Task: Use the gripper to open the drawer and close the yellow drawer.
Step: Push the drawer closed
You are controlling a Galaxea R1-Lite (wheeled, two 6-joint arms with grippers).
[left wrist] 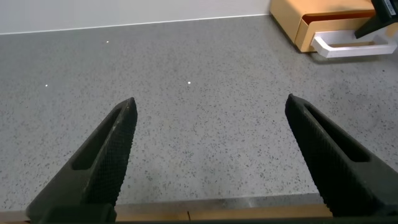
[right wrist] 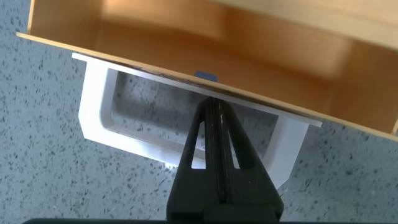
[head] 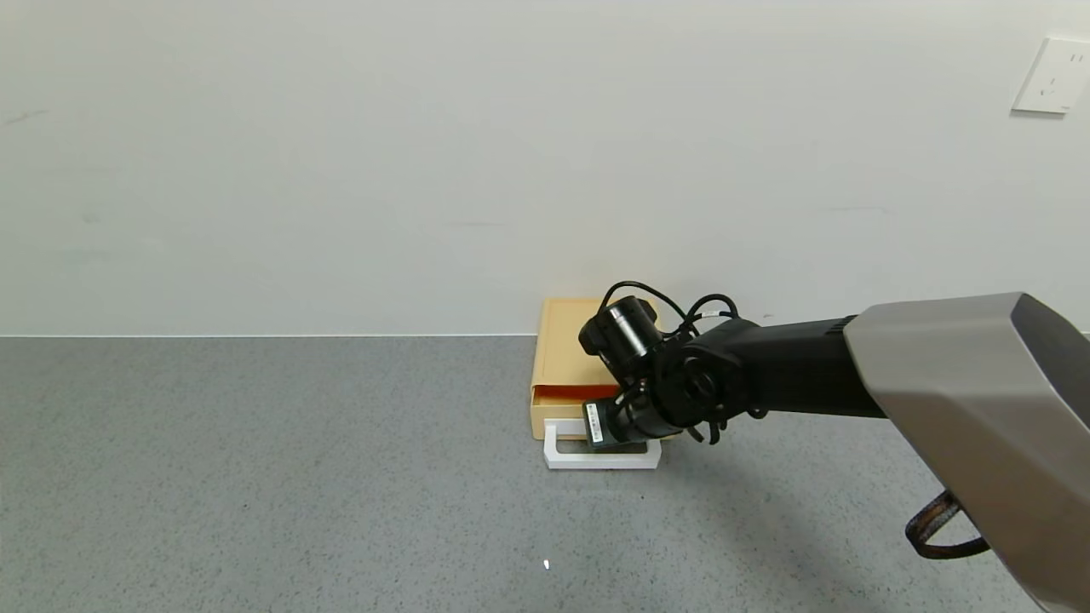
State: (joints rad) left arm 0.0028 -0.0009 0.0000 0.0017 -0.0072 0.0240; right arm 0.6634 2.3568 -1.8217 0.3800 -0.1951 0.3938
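Note:
The pale-yellow drawer box (head: 562, 349) stands against the back wall. Its tray (right wrist: 249, 56) is slid partly out, with the white loop handle (head: 562, 458) in front. My right gripper (head: 611, 438) is shut and empty. Its fingertips (right wrist: 211, 104) reach down inside the handle loop (right wrist: 99, 118), right at the tray's front panel. My left gripper (left wrist: 211, 106) is open and empty, above the bare grey table, well away from the drawer (left wrist: 292, 18). The handle (left wrist: 348, 46) and the right gripper (left wrist: 380, 23) show far off in the left wrist view.
The grey speckled table (head: 255, 477) runs wide to the left and in front of the drawer. A white wall (head: 341, 170) closes the back edge. A wall socket (head: 1052, 77) is at the upper right. The table's wooden front edge (left wrist: 217, 211) shows under my left gripper.

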